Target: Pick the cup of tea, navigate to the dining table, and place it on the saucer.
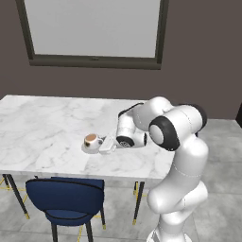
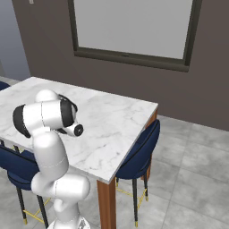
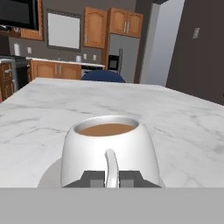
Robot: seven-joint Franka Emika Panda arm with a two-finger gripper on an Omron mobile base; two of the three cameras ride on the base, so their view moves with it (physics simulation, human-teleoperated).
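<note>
The cup of tea (image 1: 91,140) is a small white cup with brown tea, and it stands on the pale saucer (image 1: 87,150) near the front edge of the marble dining table (image 1: 42,127). My gripper (image 1: 106,145) reaches it from the right, low over the tabletop. In the hand view the cup of tea (image 3: 109,146) is close in front, and its handle runs down between my two fingertips (image 3: 92,178). The gripper (image 3: 111,179) is shut on that handle. The saucer (image 3: 49,176) shows as a grey rim under the cup's left side.
A blue chair (image 1: 66,198) is tucked under the table's near edge, below the cup. Another blue chair (image 2: 141,152) stands at the table's right end. A large window (image 1: 94,28) fills the wall behind. Bare marble (image 3: 175,113) stretches beyond the cup.
</note>
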